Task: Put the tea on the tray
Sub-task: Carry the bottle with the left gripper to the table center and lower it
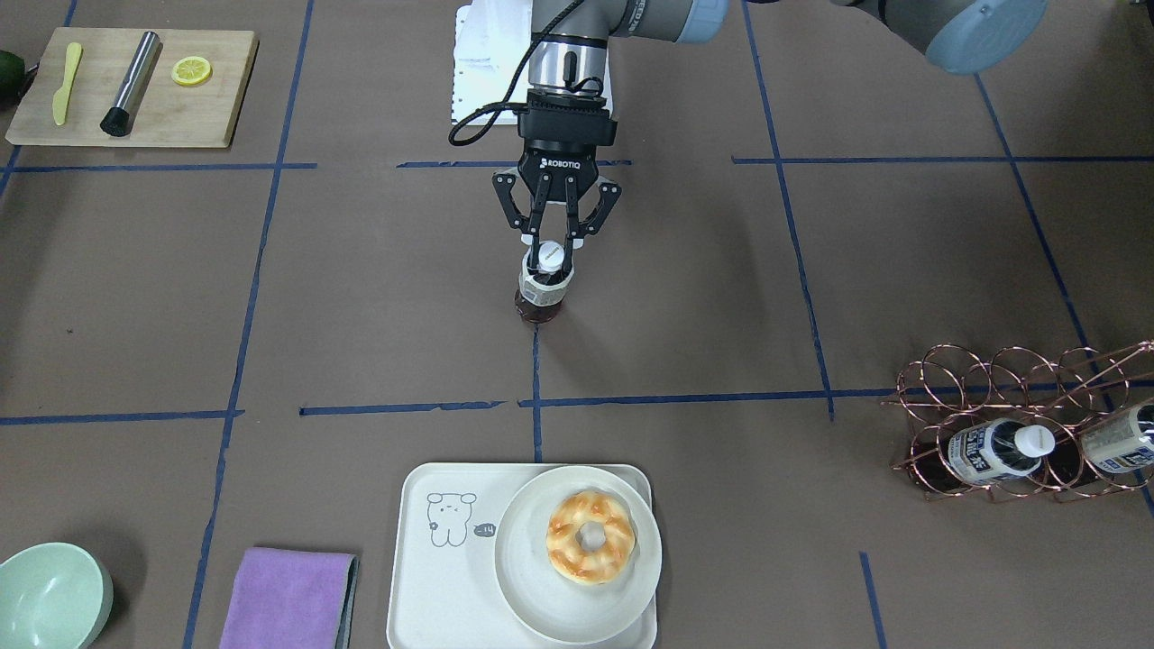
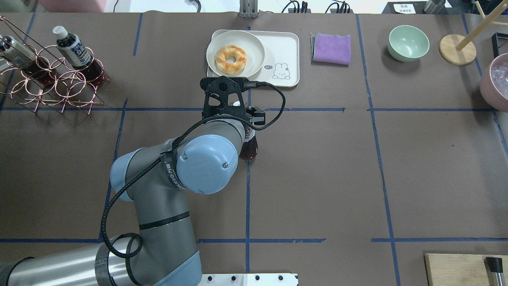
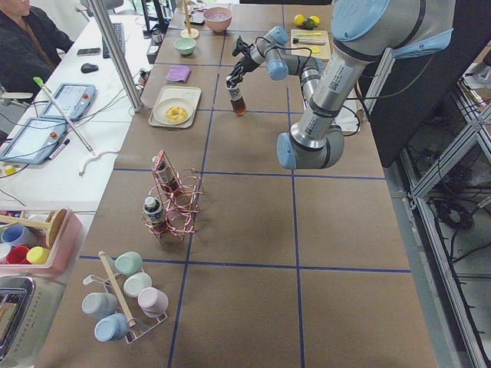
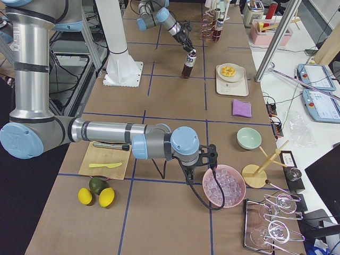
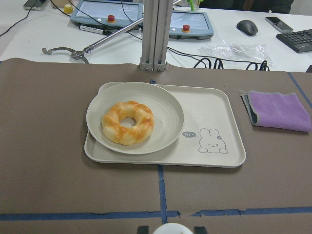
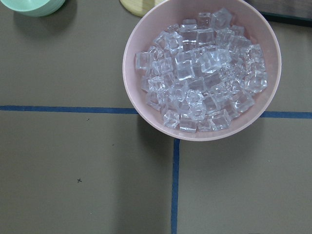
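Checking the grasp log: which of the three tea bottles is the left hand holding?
The tea bottle upright at mid-table, its white cap pinched by the left hand; the other two lean in the copper wire rack.

Brown tbl (image 1: 721, 315), tray (image 1: 433, 590), cloth (image 1: 288, 599), bowl (image 1: 50, 599), board (image 1: 212, 113)

Cream tray (image 1: 424, 586) with line-drawn rabbit (image 1: 448, 520), dark brown white-capped tea (image 1: 540, 303), purple cloth (image 1: 288, 597), mint-green bowl (image 1: 50, 597)

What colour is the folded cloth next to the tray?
The cloth is purple; clearest in the left wrist view.
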Controlling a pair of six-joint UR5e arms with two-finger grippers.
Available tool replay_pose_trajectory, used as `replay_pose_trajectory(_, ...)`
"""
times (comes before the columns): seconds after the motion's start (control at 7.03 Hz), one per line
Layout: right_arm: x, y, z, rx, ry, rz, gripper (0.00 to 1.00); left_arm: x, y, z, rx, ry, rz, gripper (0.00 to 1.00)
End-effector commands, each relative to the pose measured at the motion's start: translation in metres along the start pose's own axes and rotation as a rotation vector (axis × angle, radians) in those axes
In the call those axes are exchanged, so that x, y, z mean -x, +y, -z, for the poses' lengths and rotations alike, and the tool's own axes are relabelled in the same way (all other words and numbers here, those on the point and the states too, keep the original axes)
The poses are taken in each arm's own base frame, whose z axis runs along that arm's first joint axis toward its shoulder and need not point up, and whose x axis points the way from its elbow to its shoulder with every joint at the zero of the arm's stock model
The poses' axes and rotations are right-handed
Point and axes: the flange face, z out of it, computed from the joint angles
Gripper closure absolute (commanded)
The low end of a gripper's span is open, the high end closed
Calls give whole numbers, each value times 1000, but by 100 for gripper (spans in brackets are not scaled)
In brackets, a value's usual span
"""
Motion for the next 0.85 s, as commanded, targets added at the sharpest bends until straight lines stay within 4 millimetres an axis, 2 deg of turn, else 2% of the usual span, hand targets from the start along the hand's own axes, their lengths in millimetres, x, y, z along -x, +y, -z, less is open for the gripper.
replay_pose_trajectory(0.0,0,1,0,0,0,0,0,0,0,1,0,2,0,37)
replay_pose_trajectory(0.14,0,0,-1,1,0,1,0,0,1,0,0,0,0,36)
replay_pose_trajectory(0.28,-1,1,-1,1,0,-1,0,0,0,1,0,2,0,21)
replay_pose_trajectory(0.43,0,1,-1,2,0,-1,0,0,-1,3,-1,5,2,0)
replay_pose_trajectory(0.71,-1,1,-1,1,0,-1,0,-1,-5,11,-5,20,13,0)
